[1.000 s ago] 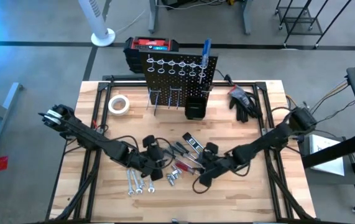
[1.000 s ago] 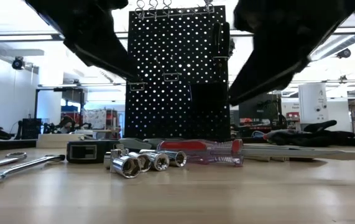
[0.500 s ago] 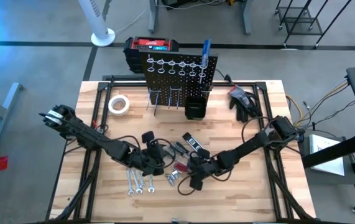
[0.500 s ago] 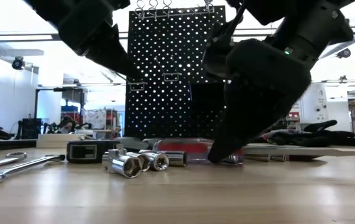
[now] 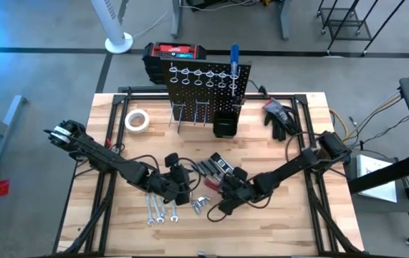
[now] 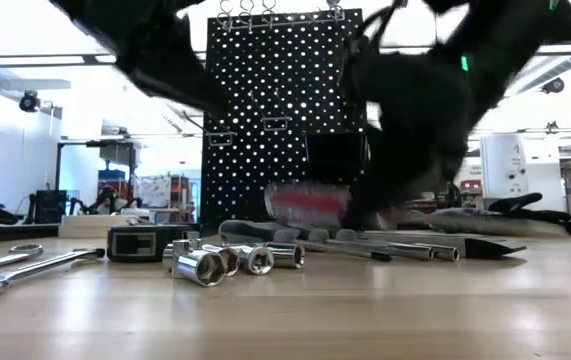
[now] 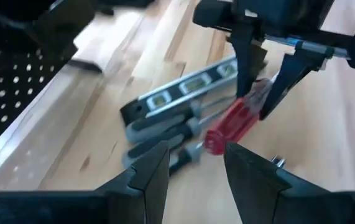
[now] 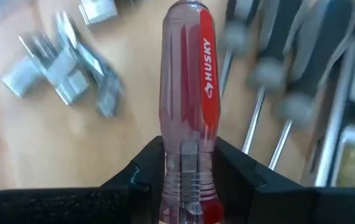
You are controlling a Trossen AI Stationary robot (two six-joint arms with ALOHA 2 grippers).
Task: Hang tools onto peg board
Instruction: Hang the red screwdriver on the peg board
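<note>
Lifted now off the wooden table (image 5: pixel 111 222), the red screwdriver (image 8: pixel 187 93) sits pinched in the right gripper (image 8: pixel 186 163); left gripper (image 7: pixel 193 163) hangs spread nearby.

The only readable text is the brand name "HUSKY", printed in white along the red stripe of the clear-and-red screwdriver handle (image 8: pixel 186 87); no other lettering, number or sign can be made out.

Just beyond the left pincer (image 7: pixel 193 163) lay grey-handled screwdrivers (image 7: pixel 165 127) and a level (image 7: pixel 186 87) — the right pincer (image 7: pixel 263 96) clamped a red-handled screwdriver (image 7: pixel 233 121) above the table (image 7: pixel 326 143).
</note>
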